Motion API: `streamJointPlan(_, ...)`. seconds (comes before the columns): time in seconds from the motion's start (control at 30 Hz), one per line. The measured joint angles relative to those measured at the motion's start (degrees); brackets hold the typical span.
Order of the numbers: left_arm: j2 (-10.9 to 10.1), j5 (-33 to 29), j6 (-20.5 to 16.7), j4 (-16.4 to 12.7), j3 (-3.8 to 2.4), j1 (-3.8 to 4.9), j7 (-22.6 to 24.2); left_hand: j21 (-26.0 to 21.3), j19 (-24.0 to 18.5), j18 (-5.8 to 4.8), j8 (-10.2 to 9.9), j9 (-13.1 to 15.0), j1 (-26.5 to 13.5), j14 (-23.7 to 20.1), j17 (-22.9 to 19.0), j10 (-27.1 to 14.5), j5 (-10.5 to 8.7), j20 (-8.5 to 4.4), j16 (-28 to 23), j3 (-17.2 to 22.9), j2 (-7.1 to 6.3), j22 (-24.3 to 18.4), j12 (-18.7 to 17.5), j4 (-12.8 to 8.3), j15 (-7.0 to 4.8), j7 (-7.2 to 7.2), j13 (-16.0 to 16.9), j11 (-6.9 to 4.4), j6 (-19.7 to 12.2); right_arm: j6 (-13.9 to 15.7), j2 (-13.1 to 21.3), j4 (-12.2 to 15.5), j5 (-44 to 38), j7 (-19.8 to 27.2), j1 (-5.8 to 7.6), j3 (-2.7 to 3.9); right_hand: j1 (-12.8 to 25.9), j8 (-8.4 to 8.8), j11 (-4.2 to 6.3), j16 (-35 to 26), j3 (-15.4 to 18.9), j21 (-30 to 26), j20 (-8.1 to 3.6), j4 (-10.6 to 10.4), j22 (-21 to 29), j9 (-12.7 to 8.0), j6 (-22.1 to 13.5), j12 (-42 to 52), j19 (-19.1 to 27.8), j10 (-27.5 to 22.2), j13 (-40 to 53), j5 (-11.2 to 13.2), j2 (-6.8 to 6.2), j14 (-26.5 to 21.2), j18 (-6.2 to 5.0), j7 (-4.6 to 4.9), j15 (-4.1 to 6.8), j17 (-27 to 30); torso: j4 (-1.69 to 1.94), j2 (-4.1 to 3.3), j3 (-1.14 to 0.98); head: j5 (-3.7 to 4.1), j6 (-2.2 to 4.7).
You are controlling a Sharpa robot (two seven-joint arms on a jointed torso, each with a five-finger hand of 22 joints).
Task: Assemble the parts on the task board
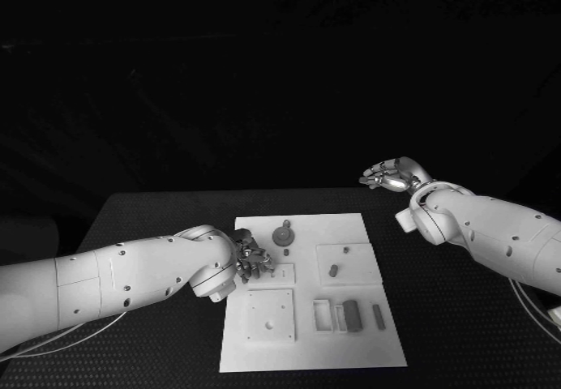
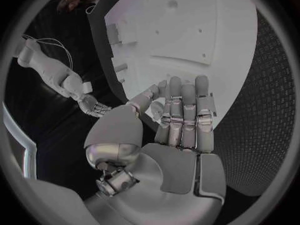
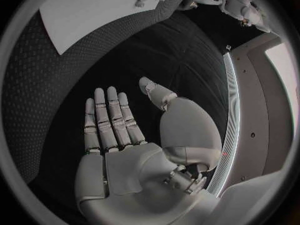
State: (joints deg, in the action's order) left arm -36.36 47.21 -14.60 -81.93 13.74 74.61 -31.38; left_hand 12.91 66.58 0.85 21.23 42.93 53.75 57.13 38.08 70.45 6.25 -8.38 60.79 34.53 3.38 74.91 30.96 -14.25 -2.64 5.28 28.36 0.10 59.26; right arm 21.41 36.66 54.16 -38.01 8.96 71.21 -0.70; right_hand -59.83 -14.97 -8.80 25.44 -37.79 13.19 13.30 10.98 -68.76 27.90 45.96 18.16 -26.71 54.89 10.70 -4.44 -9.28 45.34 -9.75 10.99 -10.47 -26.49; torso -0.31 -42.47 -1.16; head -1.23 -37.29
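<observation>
The white task board (image 1: pixel 362 348) lies in the middle of the black table. On it are a dark round part (image 1: pixel 284 236), a few small dark pieces (image 1: pixel 333 270), a dark block (image 1: pixel 351 314) and a thin bar (image 1: pixel 378 316). My left hand (image 1: pixel 250 259) is over the board's left edge, beside a raised white plate (image 1: pixel 270 316). In the left wrist view this hand (image 2: pixel 178 117) has its index finger bent toward the thumb and the other three straight over the board (image 2: pixel 187 30), thumb tip close to them; anything between them is hidden. My right hand (image 1: pixel 391 174) is raised beyond the board's far right corner, flat and empty (image 3: pixel 115 125).
Black textured table (image 1: pixel 152 219) surrounds the board on all sides. The right wrist view shows a corner of the board (image 3: pixel 87 10) far from that hand. In the left wrist view my right arm's hand (image 2: pixel 90 104) is well off the board.
</observation>
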Motion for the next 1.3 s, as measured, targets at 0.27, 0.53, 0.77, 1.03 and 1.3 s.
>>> streamJointPlan(0.27,0.2,1.0,0.0,0.0,0.0,-0.23,0.0,0.2,0.1,0.0,0.2,0.0,0.0,0.3,0.1,0.0,0.23,0.09,0.0,0.0,-0.02,0.0,0.0,0.0,-0.11,-0.1,0.1,0.0,0.1,-0.1,0.0,0.1,0.0,0.1,0.0,0.0,0.0,0.0,0.0,0.0,0.0,0.0,0.0,0.0,-0.1,-0.1,0.0,0.0,0.0,0.0,-0.1,0.0,0.0,-0.2,-0.01,0.0,-0.2,-0.1,0.01,0.0,0.0,0.04,-0.13)
streamJointPlan(0.53,0.4,2.3,-0.1,0.1,0.0,-0.51,-0.1,0.2,0.1,0.0,0.2,0.1,-0.4,0.3,0.1,0.1,0.23,0.08,0.0,0.0,-0.39,0.0,0.0,0.0,-0.1,-0.19,0.1,-0.11,0.2,-0.3,0.0,0.2,0.0,0.1,0.0,0.0,-0.2,0.0,-0.22,-0.3,0.0,0.0,0.0,0.0,-0.2,-0.1,0.0,-0.2,0.0,-0.2,-0.2,0.0,0.22,-0.2,-0.01,-0.01,-0.2,-0.1,0.01,0.0,0.0,0.08,-0.29)
streamJointPlan(0.77,0.5,3.5,0.0,-0.1,0.0,-0.62,-0.1,0.2,0.4,-0.01,0.2,0.1,-0.6,0.4,0.1,0.4,0.23,-0.02,0.0,0.2,-0.59,0.0,0.0,-0.2,-0.03,-0.4,0.1,-0.23,0.4,-0.5,0.0,0.1,0.0,0.1,0.0,0.0,-0.2,0.0,-0.21,-0.3,0.0,-0.2,0.0,0.0,-0.3,-0.2,0.0,-0.2,0.0,-0.2,-0.3,0.0,0.23,-0.2,-0.01,-0.01,-0.2,-0.2,-0.01,0.01,-0.03,0.08,-0.38)
streamJointPlan(1.03,0.5,4.5,0.0,-0.1,0.0,-0.66,-0.2,0.2,0.4,-0.01,0.2,-0.2,-0.6,0.4,0.1,0.5,0.22,-0.01,0.0,0.2,-0.59,0.0,0.0,-0.2,-0.03,-0.4,0.2,-0.29,0.4,-0.9,-0.1,0.1,0.0,0.1,-0.04,0.0,-0.2,0.0,-0.21,-0.5,0.2,-0.2,0.0,-0.2,-0.4,-0.3,-0.2,-0.2,0.0,-0.2,-0.4,0.0,0.23,-0.4,-0.01,0.18,-0.39,-0.3,0.01,0.03,-0.05,-0.01,-0.49)
streamJointPlan(1.3,0.8,4.8,0.0,0.1,0.0,-1.16,-0.2,0.2,0.4,-0.01,0.0,-0.2,-0.6,0.4,0.2,0.5,0.11,0.0,0.0,0.3,-0.59,0.0,0.0,-0.3,-0.02,-0.41,0.2,-0.29,0.4,-1.1,-0.2,0.1,0.0,0.1,-0.08,0.0,-0.2,0.0,-0.21,-0.5,0.2,-0.4,0.0,-0.2,-0.4,-0.4,-0.2,-0.4,0.0,-0.2,-0.5,0.0,0.23,-0.4,-0.01,0.18,-0.39,-0.3,0.01,0.03,-0.04,-0.04,-0.54)
